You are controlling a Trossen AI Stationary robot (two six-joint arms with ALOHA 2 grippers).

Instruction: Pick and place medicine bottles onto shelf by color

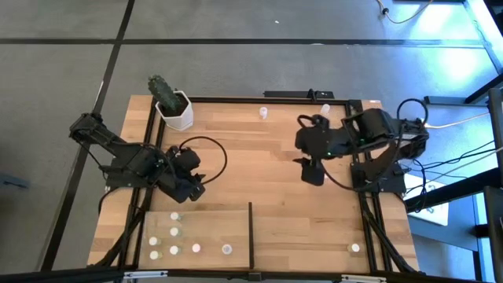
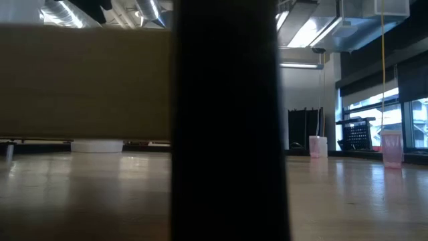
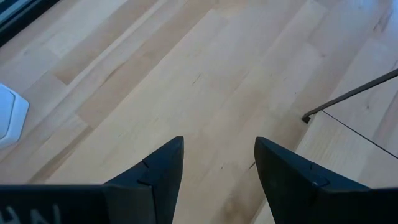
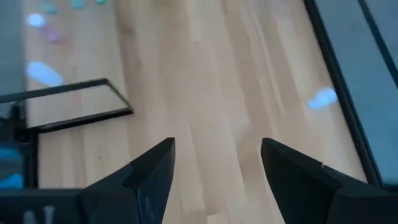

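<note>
Several tiny white-capped medicine bottles [image 1: 174, 233] stand on the shelf [image 1: 212, 228], a pale wood panel at the near left with a thin black divider [image 1: 251, 232] on its right side. One bottle [image 1: 355, 248] stands at the near right, and two others [image 1: 264, 112] stand by the far edge. My left gripper [image 1: 196, 187] [image 3: 219, 146] hovers open above bare wood just beyond the shelf's far edge. My right gripper [image 1: 313, 174] [image 4: 217, 146] hangs open over the table's middle right, with a blurred bottle [image 4: 322, 98] ahead of it. Neither holds anything.
A white hexagonal cactus pot [image 1: 174, 108] stands at the far left corner. Black frame rails [image 1: 365, 196] run along the table's edges. In the low view a dark upright [image 2: 227, 120] blocks the middle, and two pink bottles [image 2: 317, 145] stand to its right.
</note>
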